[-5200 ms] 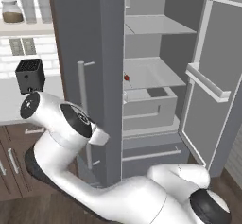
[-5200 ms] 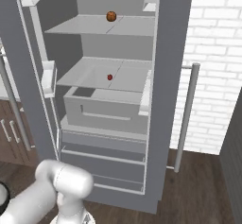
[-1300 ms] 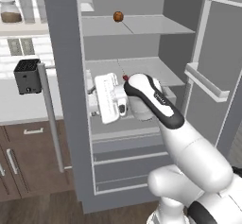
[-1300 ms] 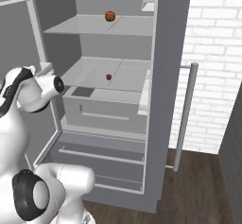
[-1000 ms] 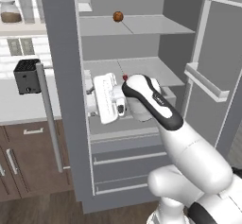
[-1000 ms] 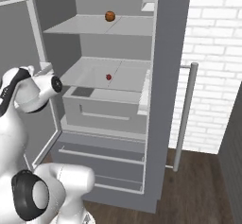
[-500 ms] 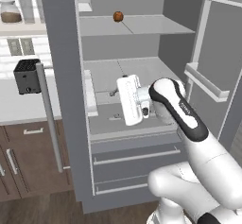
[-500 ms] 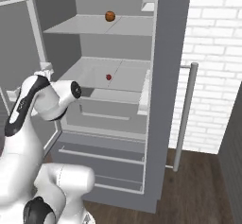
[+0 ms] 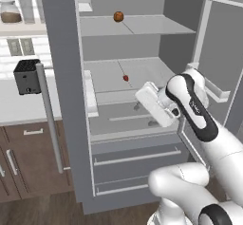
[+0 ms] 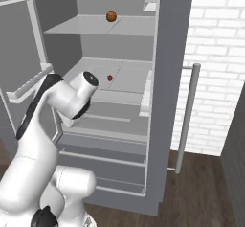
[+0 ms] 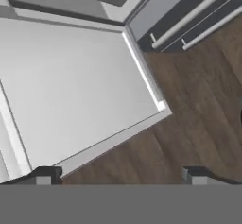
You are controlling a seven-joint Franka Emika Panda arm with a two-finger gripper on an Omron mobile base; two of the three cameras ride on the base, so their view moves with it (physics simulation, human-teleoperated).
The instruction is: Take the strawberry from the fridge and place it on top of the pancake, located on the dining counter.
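In open fridge, middle shelf: strawberry sits untouched. Right of it, gripper has shifted over from in front of it since a second ago, jaws wide, empty, seemingly angled downward. Reach not lined up yet; grasp pending.

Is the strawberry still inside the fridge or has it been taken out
Inside. The strawberry lies on the fridge's middle shelf, behind the open, empty hand, which points down at the floor.
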